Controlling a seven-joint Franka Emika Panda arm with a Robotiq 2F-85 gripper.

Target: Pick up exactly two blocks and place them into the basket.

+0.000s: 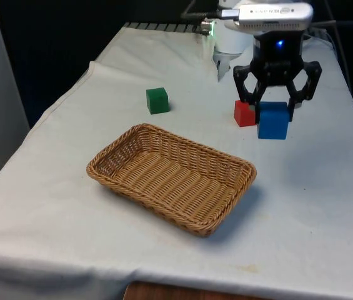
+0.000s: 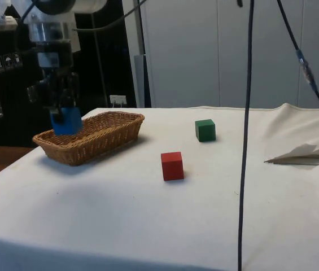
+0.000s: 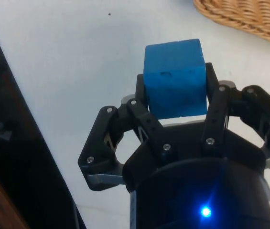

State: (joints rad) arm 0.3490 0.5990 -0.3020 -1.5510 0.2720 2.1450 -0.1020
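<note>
Jaws (image 1: 275,111) clamped on a blue block (image 1: 272,120), one finger against each side, seen close up in the wrist view (image 3: 175,78). Block held clear of the counter (image 1: 326,187), right of centre in the upper half of the front view and at the left edge of the side view (image 2: 66,121), where it overlaps the basket's near end. A corner of the basket also visible beyond the block in the wrist view (image 3: 249,16).

Red block (image 1: 244,114) resting on the white cloth just to the front view's left of the held block, partly behind it; in the side view alone near the middle of the frame (image 2: 172,166). Green block (image 1: 157,100) further to the front view's left, in the upper middle of the frame, well apart from the others; right of centre in the side view (image 2: 205,130).

Oblong wicker basket (image 1: 170,177) in the centre of the front view, nothing inside it; at left in the side view (image 2: 100,135).
</note>
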